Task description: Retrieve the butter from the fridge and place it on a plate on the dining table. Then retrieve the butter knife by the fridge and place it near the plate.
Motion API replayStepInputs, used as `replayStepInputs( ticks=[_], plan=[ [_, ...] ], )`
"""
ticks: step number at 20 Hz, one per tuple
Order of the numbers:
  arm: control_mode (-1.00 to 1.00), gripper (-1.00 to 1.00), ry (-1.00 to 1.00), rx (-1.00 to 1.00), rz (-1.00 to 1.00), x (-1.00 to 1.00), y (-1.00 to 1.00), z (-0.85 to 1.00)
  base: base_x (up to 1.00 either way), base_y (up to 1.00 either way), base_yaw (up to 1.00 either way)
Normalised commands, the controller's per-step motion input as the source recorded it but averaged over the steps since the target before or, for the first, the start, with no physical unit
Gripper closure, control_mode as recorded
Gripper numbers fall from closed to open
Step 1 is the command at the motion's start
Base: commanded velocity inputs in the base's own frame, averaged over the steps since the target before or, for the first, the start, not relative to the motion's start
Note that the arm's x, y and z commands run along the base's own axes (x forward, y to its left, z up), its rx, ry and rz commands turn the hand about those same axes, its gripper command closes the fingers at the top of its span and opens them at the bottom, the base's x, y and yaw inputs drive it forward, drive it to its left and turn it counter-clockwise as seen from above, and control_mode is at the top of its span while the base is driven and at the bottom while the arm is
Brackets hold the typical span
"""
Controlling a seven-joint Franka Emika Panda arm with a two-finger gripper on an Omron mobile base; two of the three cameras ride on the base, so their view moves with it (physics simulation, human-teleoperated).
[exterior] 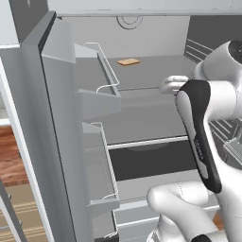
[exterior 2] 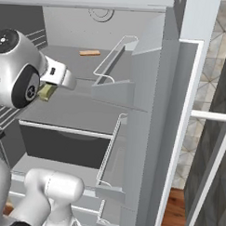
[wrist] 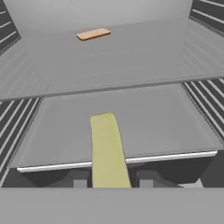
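So the claw [wrist: 109,181] is clamped on the thin olive-yellow stick of butter [wrist: 107,148], holding it in front of the shelves of the open pale grey fridge [exterior 2: 193,25]. Further back, a flat orange-tan slab [wrist: 93,34] lies on the upper shelf.

Butter [wrist: 106,151]: olive-yellow, plain. Fridge [exterior: 142,118] interior: pale grey shelves, dark ribbed side walls. Far shelf item [wrist: 93,34]: tan-orange. Floor [exterior: 12,163] far left: reddish-brown wood grain.
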Motion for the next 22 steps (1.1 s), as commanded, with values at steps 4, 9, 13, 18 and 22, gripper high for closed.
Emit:
replayStepInputs(
  ticks=[4, 9, 13, 18, 22],
  plan=[
    [-1.0, 1.0, 0.0, -0.03, 0.03, -1.0, 0.0, 0.0, 0.0, 0.0, 0.0],
    [-1.0, 1.0, 0.0, 0.0, 0.03, -0.93, 0.0, -0.08, 0.0, 0.0, 0.0],
    [-1.0, 1.0, 0.0, -0.02, 0.01, -0.41, 0.0, -0.28, 0.0, 0.0, 0.0],
    [-1.0, 1.0, 0.01, -0.04, 0.0, -0.25, 0.0, -0.31, 0.0, 0.0, 0.0],
    [-1.0, 1.0, 0.01, 0.0, 0.0, -0.04, 0.0, 0.0, 0.0, 0.0, 0.0]
  ],
)
